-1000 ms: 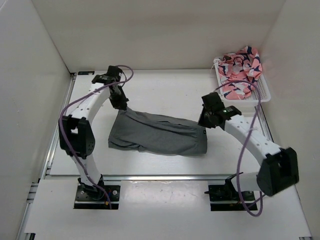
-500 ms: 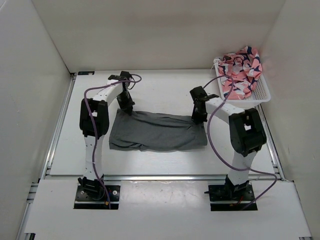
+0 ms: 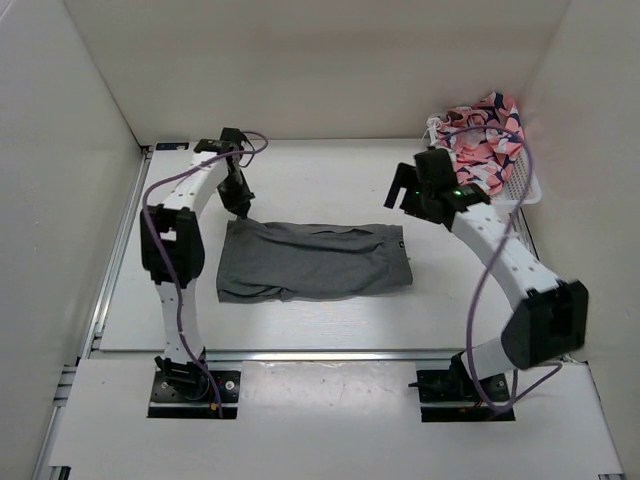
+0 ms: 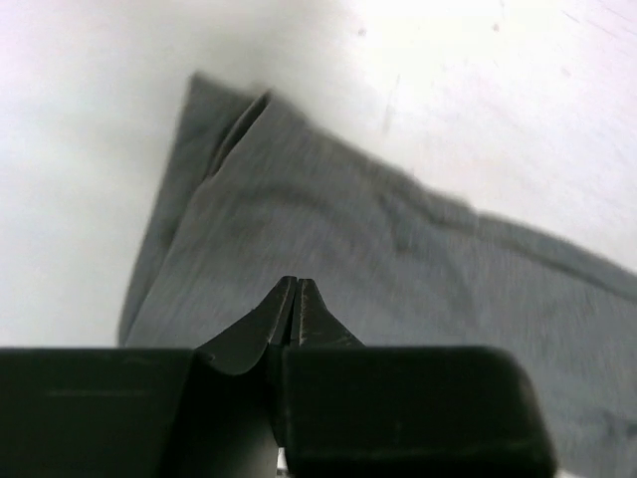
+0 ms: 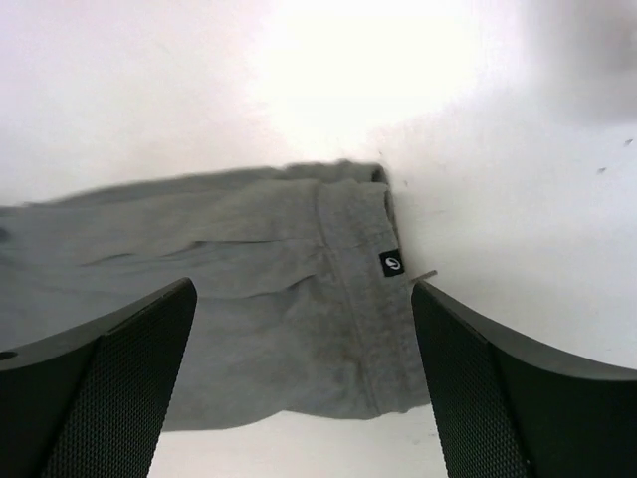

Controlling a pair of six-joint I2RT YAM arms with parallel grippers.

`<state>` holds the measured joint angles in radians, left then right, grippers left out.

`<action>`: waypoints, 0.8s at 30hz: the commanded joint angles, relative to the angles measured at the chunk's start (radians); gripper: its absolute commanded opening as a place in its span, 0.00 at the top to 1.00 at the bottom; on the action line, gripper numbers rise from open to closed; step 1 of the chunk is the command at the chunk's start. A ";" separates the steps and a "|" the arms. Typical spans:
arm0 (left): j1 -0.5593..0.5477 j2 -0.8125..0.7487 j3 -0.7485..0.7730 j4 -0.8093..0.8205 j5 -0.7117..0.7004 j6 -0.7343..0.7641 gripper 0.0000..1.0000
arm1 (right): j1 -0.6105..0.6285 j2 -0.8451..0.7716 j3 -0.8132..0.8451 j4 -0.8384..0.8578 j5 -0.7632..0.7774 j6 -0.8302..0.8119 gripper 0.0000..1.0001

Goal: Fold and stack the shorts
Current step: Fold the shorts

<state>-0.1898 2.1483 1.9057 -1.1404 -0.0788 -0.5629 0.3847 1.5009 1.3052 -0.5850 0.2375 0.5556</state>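
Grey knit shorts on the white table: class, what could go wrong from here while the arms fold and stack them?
1. The left gripper, shut at the far left corner of the grey knit shorts, might drag cloth along and open the fold.
2. The layers at that corner sit offset, so the next fold may come out crooked.
3. A purple cable loops over the white basket of pink patterned cloth and could snag.
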 commanded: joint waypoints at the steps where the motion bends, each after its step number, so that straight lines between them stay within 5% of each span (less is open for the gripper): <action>1: 0.013 -0.259 -0.072 0.004 -0.045 0.015 0.84 | -0.070 -0.088 -0.122 -0.029 -0.109 -0.005 0.07; 11: 0.118 -0.441 -0.465 0.111 -0.023 0.024 0.78 | -0.362 -0.333 -0.650 0.243 -0.693 0.142 0.01; 24: 0.127 -0.432 -0.499 0.137 0.002 0.015 0.78 | -0.374 -0.095 -0.738 0.534 -0.730 0.287 0.08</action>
<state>-0.0612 1.7504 1.3956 -1.0229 -0.0891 -0.5465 0.0147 1.3682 0.5766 -0.1516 -0.4561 0.8001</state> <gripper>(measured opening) 0.214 0.930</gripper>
